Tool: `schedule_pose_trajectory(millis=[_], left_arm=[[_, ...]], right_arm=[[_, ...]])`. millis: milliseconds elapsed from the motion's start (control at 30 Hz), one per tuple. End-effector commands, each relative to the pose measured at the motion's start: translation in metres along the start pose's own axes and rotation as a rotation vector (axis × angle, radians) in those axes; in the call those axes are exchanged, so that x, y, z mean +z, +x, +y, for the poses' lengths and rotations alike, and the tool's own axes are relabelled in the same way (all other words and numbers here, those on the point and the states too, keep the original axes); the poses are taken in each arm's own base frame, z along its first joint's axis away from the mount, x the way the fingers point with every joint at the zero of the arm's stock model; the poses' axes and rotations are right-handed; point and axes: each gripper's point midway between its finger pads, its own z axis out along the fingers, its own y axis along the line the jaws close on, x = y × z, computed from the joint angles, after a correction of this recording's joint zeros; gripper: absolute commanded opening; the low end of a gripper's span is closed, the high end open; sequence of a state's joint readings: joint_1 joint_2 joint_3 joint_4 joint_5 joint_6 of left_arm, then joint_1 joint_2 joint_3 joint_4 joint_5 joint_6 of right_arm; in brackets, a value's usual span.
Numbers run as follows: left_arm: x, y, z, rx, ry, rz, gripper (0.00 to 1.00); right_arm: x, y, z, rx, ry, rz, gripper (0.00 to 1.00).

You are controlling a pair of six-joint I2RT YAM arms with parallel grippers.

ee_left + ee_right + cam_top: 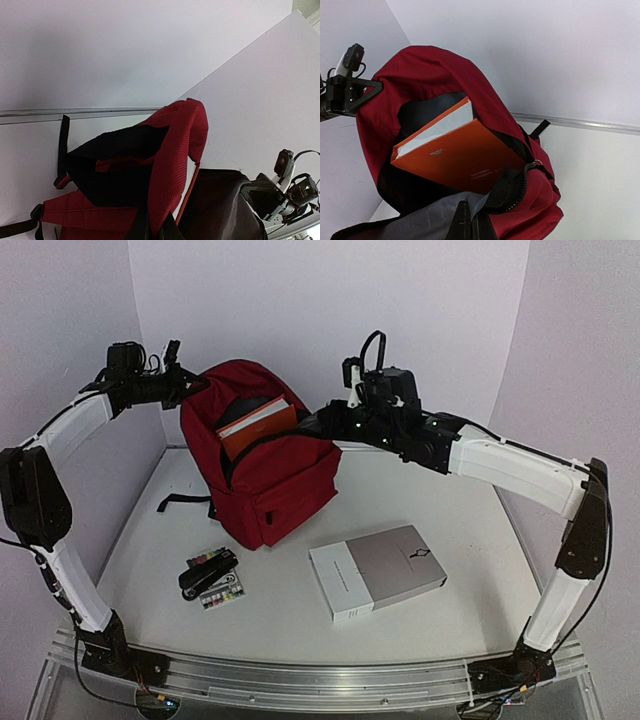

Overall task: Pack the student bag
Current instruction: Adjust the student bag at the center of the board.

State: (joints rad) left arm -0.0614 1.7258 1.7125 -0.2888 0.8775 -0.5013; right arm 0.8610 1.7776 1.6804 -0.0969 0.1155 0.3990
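The student bag (268, 485) stands upright at the back left of the table, its top zip wide open. An orange book (258, 428) sticks up out of the mouth. My left gripper (192, 383) is shut on the bag's top back edge; in the left wrist view the red fabric (172, 165) runs down between the fingertips (172, 231). My right gripper (318, 423) is shut on the front rim of the opening, pinching the grey lining (425, 220) beside the orange book (460, 157). The two grips hold the mouth spread.
A grey and white book (378, 572) lies flat on the table right of centre. A black stapler (208, 573) and a small box of coloured pieces (222, 592) lie in front of the bag. A black strap (183, 502) trails left.
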Motion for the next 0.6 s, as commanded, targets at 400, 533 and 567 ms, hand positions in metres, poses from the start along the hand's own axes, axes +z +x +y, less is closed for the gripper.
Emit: schedule_pose_trajectory(millis=[400,533,567], left_arm=[[0.031,0.012,0.004,0.027,0.065,0.052,0.12],[0.036,0.02,0.003,0.022,0.081,0.066,0.43],[0.035,0.02,0.001,0.027,0.083,0.065,0.5]], right_arm=[[0.017,0.019,-0.014,0.082,0.02,-0.009,0.27],[0.023,0.032,-0.017,0.079,0.029,0.028,0.44],[0.023,0.033,-0.018,0.078,0.036,0.032,0.45]])
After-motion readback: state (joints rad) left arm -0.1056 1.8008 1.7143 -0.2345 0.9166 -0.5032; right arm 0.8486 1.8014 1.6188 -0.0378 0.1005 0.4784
